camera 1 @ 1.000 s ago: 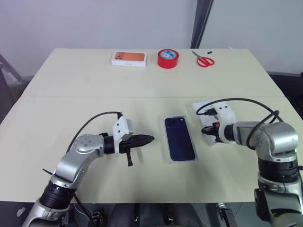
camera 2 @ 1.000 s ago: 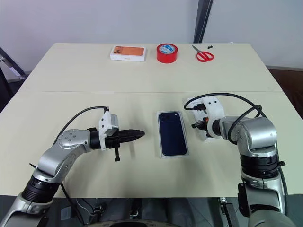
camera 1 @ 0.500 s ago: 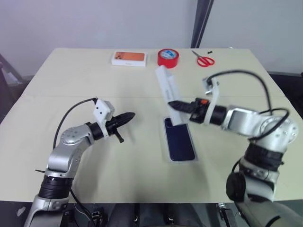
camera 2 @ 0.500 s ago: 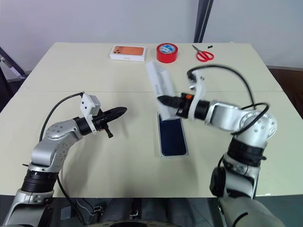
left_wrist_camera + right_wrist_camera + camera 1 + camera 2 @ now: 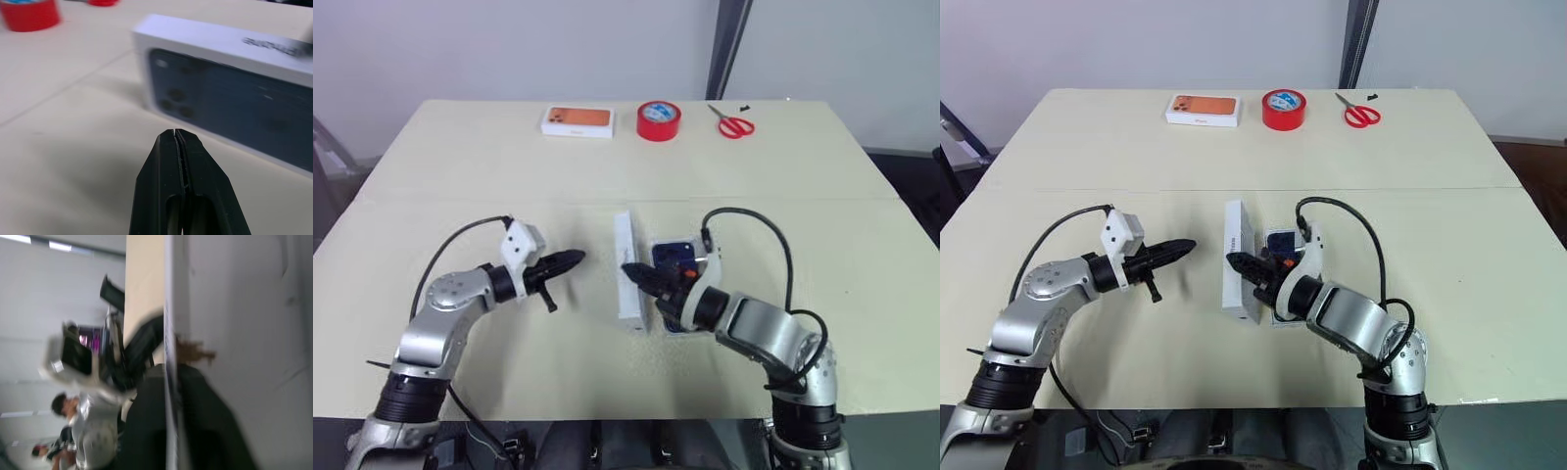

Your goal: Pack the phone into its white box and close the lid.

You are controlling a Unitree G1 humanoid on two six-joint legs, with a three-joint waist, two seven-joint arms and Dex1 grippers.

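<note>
The lid (image 5: 626,266) stands on one long edge on the table, just left of the white box (image 5: 1275,320). Its outer top, with the dark blue phone picture (image 5: 234,98), faces my left gripper. My right gripper (image 5: 632,275) is just opening on the lid's upper long wall, one finger (image 5: 210,431) on each side of the thin white edge. The phone (image 5: 672,255) lies in the white box, its near half hidden behind my right hand. My left gripper (image 5: 574,259) is shut and empty, pointing at the lid from a short way to the left, apart from it.
Along the table's far edge lie a white box with an orange picture (image 5: 577,119), a red tape roll (image 5: 659,119) and red scissors (image 5: 734,125). A person (image 5: 68,406) shows in the background beyond the table.
My right gripper swung left with the lid, carried it through the air over the phone, and set it down on its edge left of the box. My left gripper drew back to the left.
</note>
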